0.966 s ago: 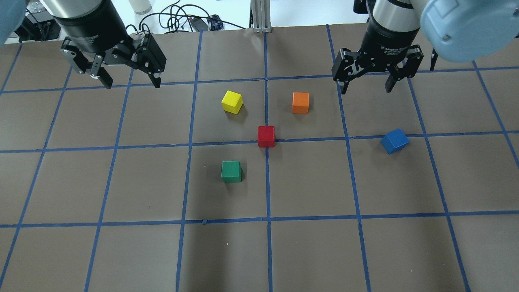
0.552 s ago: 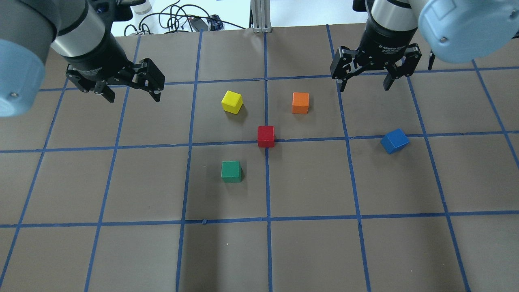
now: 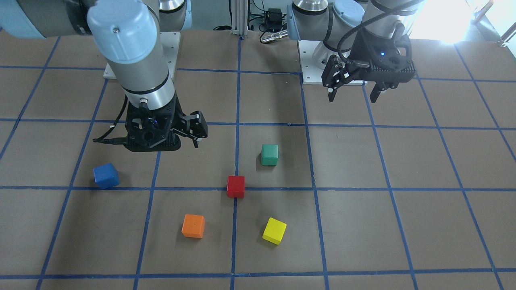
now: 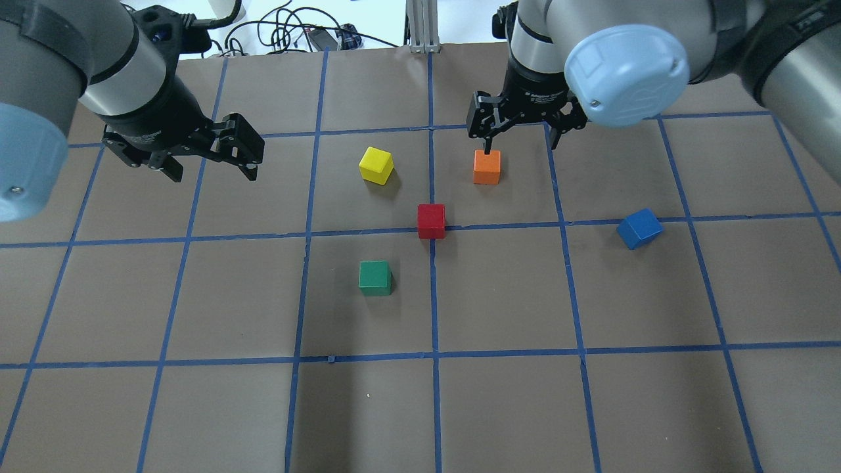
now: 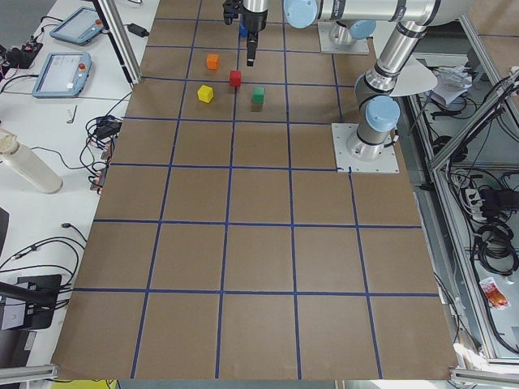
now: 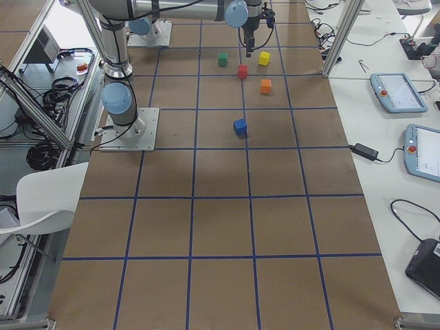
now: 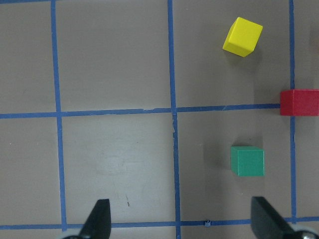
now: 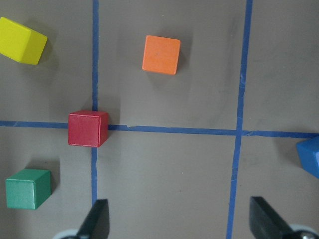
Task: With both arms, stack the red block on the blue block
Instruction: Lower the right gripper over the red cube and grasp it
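The red block sits on a blue tape crossing at the table's middle; it also shows in the front view. The blue block lies turned, on the right. My right gripper is open and empty, raised above the table near the orange cube. Its wrist view shows the red block at left and a corner of the blue block at the right edge. My left gripper is open and empty, raised at the far left. Its wrist view has the red block at the right edge.
An orange cube and a yellow cube sit beyond the red block. A green cube sits nearer and left of it. Cables lie past the table's far edge. Blue tape lines grid the brown table.
My right gripper has moved left from the far right to above the orange cube. My left gripper has shifted a little nearer. No block has moved.
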Robot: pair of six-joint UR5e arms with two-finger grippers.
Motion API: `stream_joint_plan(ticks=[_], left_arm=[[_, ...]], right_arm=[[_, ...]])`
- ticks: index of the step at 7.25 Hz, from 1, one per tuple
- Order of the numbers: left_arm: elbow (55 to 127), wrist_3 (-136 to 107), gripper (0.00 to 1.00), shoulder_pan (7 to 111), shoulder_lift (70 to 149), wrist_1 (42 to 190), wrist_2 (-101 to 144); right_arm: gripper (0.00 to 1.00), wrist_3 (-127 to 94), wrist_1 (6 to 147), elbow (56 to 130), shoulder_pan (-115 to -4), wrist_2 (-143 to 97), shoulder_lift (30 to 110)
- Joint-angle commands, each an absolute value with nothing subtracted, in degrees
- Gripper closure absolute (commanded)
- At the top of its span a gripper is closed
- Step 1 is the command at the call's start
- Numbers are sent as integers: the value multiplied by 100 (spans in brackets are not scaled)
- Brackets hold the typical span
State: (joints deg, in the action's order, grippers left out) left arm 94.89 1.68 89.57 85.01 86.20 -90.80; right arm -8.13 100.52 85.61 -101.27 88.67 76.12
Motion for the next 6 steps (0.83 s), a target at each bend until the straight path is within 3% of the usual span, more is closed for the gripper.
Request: stream_joint_plan(ticks=[1, 4, 6], left_arm=[[9116, 158, 0, 8965, 8639, 9122, -9053], [9018, 167, 0, 8938, 8771, 9123, -9035], [8948, 167, 0, 8938, 8859, 9097, -9009]], right_arm=[[0, -1079, 10300, 8308, -10449, 8816, 7139], [0, -1301, 10485, 7639, -10801, 8745, 6181], [0, -1309, 10520, 7673, -10793, 8736, 5899]])
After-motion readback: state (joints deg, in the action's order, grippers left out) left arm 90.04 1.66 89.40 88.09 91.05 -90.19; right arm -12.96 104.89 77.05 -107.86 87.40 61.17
